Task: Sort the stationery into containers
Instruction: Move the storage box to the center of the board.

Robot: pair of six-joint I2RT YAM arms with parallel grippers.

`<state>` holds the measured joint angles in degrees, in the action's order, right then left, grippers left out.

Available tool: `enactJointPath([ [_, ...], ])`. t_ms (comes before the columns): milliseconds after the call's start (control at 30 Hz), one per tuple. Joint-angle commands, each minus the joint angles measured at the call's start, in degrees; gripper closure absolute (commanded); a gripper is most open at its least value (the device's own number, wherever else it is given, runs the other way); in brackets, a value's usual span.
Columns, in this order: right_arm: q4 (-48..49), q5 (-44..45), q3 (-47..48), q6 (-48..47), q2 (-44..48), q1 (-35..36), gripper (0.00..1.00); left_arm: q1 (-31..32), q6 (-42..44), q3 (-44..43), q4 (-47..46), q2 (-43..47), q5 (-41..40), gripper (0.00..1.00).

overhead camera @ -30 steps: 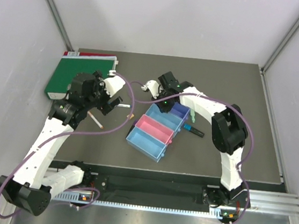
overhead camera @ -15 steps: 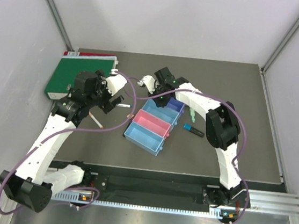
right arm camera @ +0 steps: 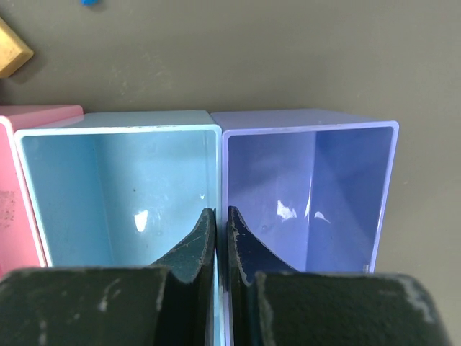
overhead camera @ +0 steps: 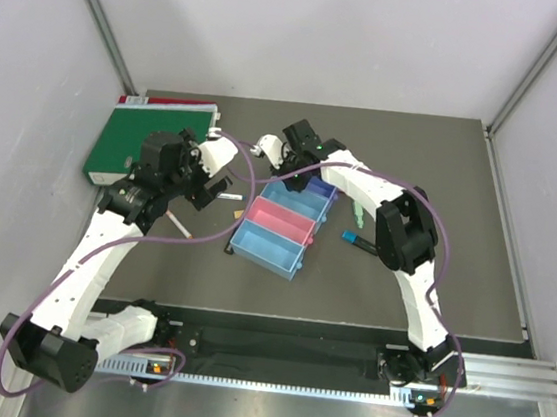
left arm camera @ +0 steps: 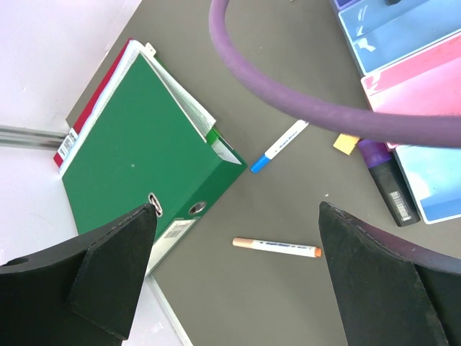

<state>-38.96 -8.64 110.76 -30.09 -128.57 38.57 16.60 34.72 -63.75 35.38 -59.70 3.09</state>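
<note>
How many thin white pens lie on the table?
2: blue-tipped pen off the green binder corner; orange-tipped pen close beside it. More may be hidden.

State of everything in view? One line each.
left hand, open, empty
right hand, shut on the containers, on the wall shared by the purple and light blue bins
containers, empty where visible
green binder, closed, flat on table
blue-ended pen, loose on table
orange-ended pen, loose on table
dark marker, loose beside the bins
</note>
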Motion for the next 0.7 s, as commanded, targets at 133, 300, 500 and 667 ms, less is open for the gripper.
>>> enactJointPath([
  [133,7.8,4.5,4.6,-5.3,-3.1,0.0,1.0,0.0,0.5,-1.6,-4.3,-0.9,-0.2,0.01],
  [300,8.5,4.5,6.4,-6.3,-4.7,-0.2,1.0,0.0,0.8,-1.6,-4.4,-1.1,-0.1,0.01],
  [500,10.6,6.8,8.9,-6.7,-6.5,-0.2,1.0,0.0,0.7,-1.6,-4.4,-1.3,-0.1,0.01],
  [667,13.3,10.8,11.8,-3.4,-8.4,-1.9,1.0,0.0,0.7,-1.3,-4.4,-1.5,-0.2,0.01],
])
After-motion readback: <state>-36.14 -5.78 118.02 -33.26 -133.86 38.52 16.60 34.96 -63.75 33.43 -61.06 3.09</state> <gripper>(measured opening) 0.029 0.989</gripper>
